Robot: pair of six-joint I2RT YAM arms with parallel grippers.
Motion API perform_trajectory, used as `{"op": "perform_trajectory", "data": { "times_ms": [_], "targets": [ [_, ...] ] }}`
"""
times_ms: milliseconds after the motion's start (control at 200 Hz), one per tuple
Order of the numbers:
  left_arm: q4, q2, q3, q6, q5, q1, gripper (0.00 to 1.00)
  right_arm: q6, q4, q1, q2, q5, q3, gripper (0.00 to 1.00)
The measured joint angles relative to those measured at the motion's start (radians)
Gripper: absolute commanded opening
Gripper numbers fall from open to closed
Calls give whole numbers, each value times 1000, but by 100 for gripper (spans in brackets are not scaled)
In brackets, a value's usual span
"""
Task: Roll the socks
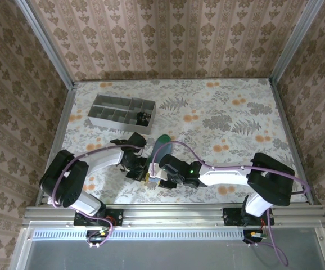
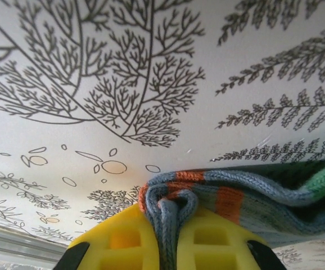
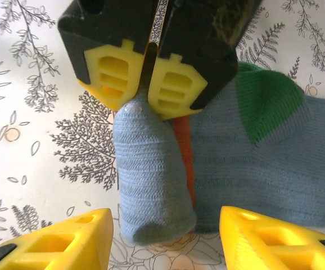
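tray point(image 1: 115, 123) blocks far left, sock point(image 1: 162, 141) mid-table, tabletop point(image 1: 235, 101) open rightward

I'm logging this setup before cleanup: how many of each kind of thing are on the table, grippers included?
Socks I can make out: 1, the teal-grey sock
Trays: 1, the grey tray
Unclear: 1, a dark item in the tray, too small to identify
Grippers: 2, the left gripper pinching the sock, and the right gripper open
Total: 5

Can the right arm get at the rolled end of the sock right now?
Probably yes: the right gripper is open with the rolled end of the sock lying between its fingers, unobstructed. The left gripper is shut on the roll's far tip.
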Motion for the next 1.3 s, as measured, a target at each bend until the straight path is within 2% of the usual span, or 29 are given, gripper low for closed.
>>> {"op": "perform_trajectory", "data": {
  "times_ms": [145, 205, 280, 450, 465, 560, 635, 695, 985, 1300],
  "targets": [
    [-10, 12, 11, 3, 8, 0, 0, 1, 3, 7, 71, 22, 50, 45],
    [-10, 12, 11, 3, 8, 0, 0, 4, 2, 7, 92, 23, 61, 36],
    [-9, 12, 11, 4, 8, 1, 0, 16, -8, 5, 120, 17, 80, 19],
    [-9, 13, 11, 11, 11, 16, 0, 64, -53, -9, 135, -6, 116, 2],
    [-8, 12, 11, 11, 11, 17, 3, 73, -56, -11, 135, -9, 116, 0],
    [14, -1, -2, 21, 8, 25, 34, 106, -66, -29, 145, -44, 126, 0],
    [49, -20, -30, 25, 8, 34, 45, 147, -77, -59, 159, -97, 144, 0],
    [63, -44, -50, 27, 2, 45, 50, 178, -78, -90, 169, -152, 151, 0],
    [36, -186, -27, 112, -45, 91, 51, 275, -50, -199, 194, -397, 138, 0],
    [74, -229, -61, 161, -42, 43, 37, 318, -55, -261, 236, -550, 154, 0]
  ]
}}
